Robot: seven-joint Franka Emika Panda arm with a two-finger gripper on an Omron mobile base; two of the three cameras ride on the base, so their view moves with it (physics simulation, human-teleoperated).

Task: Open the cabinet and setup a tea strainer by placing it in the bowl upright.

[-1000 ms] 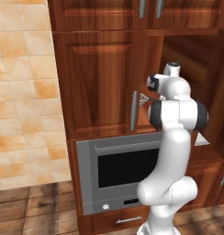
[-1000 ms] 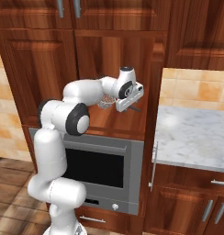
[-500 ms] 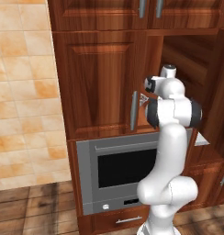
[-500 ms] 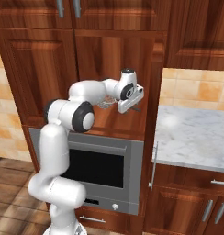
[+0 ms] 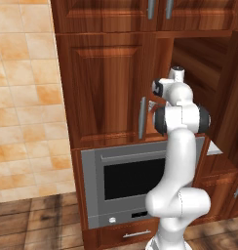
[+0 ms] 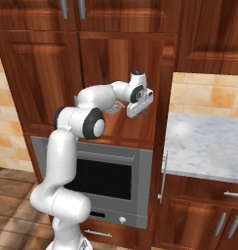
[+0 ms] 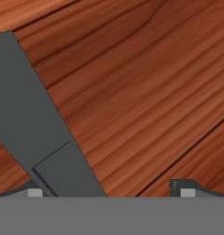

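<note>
The tall reddish-brown raised-panel wood cabinet (image 5: 99, 83) has its right door swung open above the grey glass-fronted oven (image 6: 104, 178). Inside lies the small silver wire-mesh tea strainer (image 6: 114, 105), its orientation unclear. The two-finger gripper (image 7: 109, 186) is spread wide, ungrasping, against grainy wood.

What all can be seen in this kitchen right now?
cabinet: one, reddish-brown wood, above the oven; left door shut, right side standing open.
bar handle: one, grey, upright at the shut door's edge.
tea strainer: one, silver mesh, on the shelf inside the open cabinet, partly behind the arm.
oven: one, grey with a dark glass front, below the cabinet.
marble counter: one, pale, to the right of the oven unit.
wall tiles: many, beige, left of the cabinet.
end effector: one, white, jaws open, reaching into the open cabinet.
</note>
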